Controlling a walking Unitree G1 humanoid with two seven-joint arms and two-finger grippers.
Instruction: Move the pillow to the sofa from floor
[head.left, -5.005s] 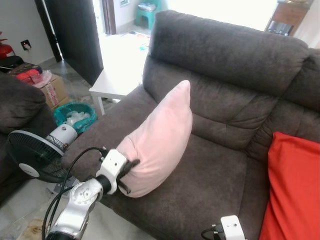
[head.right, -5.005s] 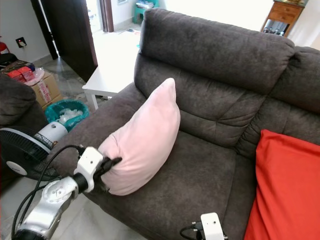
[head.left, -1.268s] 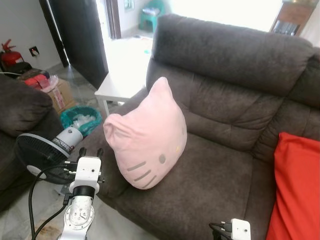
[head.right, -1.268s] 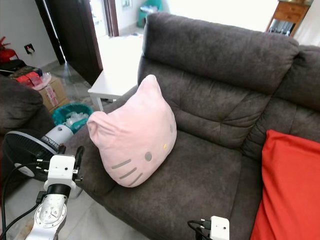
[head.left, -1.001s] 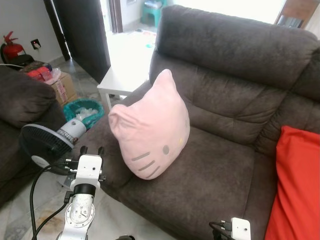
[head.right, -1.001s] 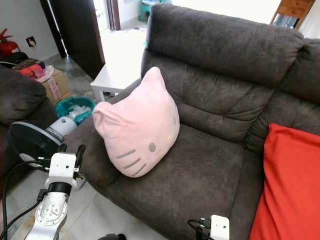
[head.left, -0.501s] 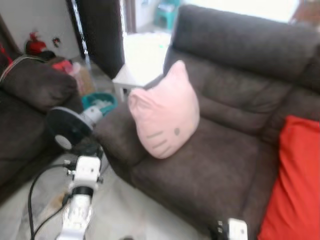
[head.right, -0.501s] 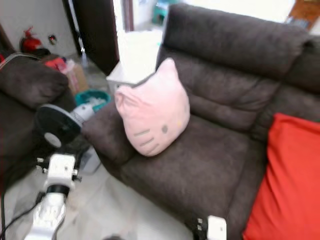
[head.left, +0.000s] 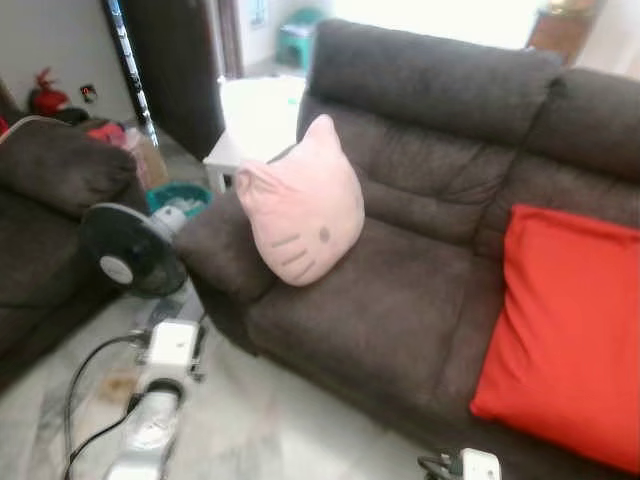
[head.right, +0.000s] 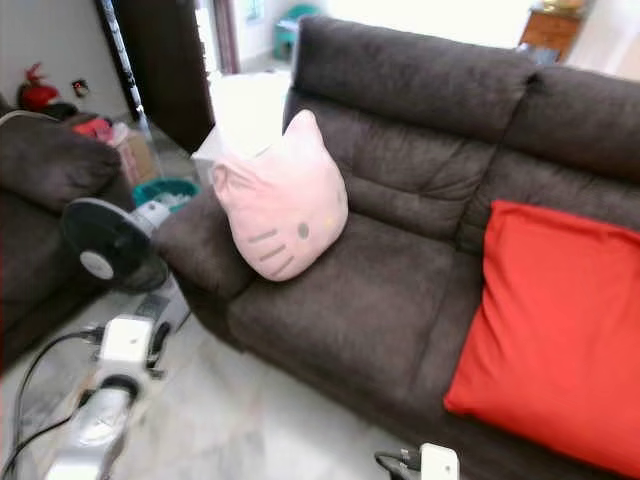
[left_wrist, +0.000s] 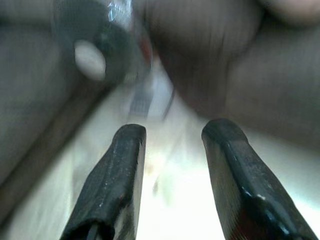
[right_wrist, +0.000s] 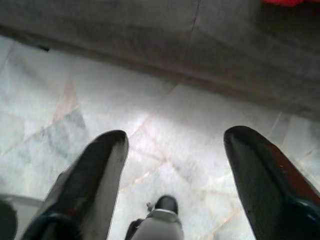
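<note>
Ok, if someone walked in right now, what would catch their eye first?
Probably the pink cat-face pillow, propped upright at the left end of the dark brown sofa, against the armrest. Next, the big red cushion leaning on the sofa's right side. On the floor to the left stands a black fan, with the left gripper hanging over the tiles nearby, jaws open and empty.

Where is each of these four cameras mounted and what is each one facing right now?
Left eye: on the head, looking down at the sofa with the pink cat-face pillow; left arm low.
Right eye: same scene, shifted slightly.
Left wrist: along the open left gripper toward the fan and sofa.
Right wrist: along the open right gripper, facing floor and sofa base.
All four show the sofa.
</note>
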